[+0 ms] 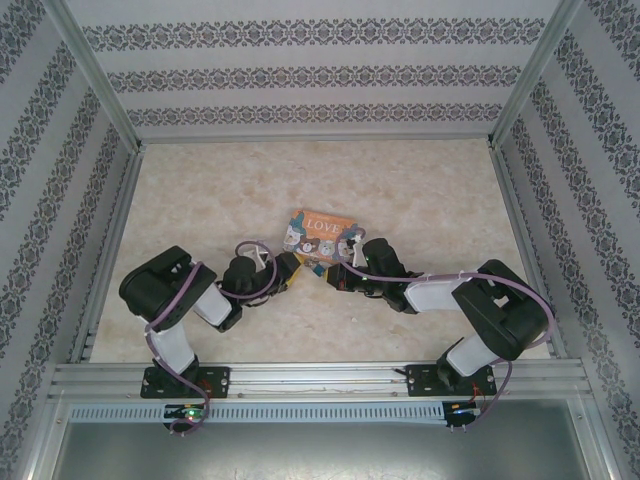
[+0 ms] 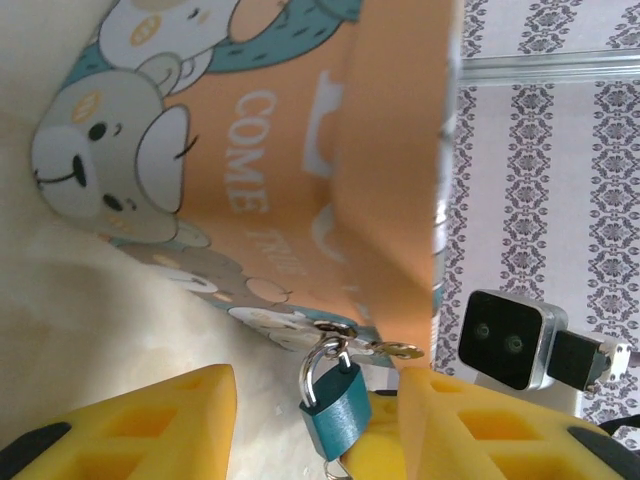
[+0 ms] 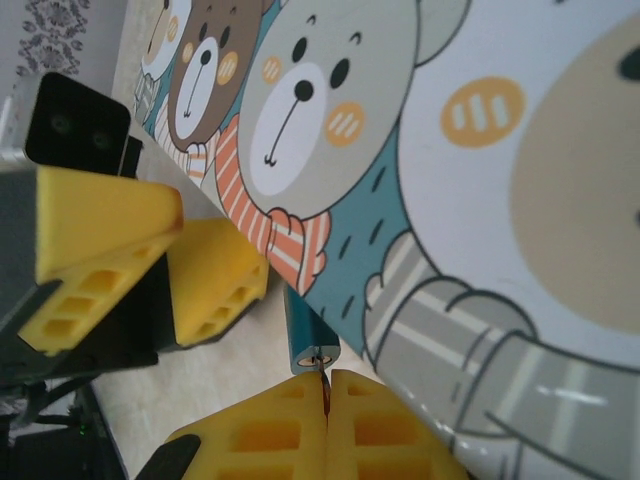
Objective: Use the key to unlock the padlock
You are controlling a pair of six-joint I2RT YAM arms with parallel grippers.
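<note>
1. The padlock (image 2: pixel 335 412) hangs from the hasp of the tin (image 2: pixel 300 150). It looks small, rigid and free to swing, so it is best clamped across its flat teal body.
2. The key (image 3: pixel 324 382) is a thin, stiff sliver, likely to skew, with its tip at the keyhole.
3. The left end effector (image 2: pixel 315 395) is spread, its fingers flanking the padlock low over the surface (image 1: pixel 400 190).
4. The right end effector (image 3: pixel 328 405) is pressed together, pinching the key from the opposite side.

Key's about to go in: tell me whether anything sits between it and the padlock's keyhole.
Nothing visible does. The key, pinched in the right gripper, has its tip at the keyhole end of the padlock; the tin lies beside, not between.
</note>
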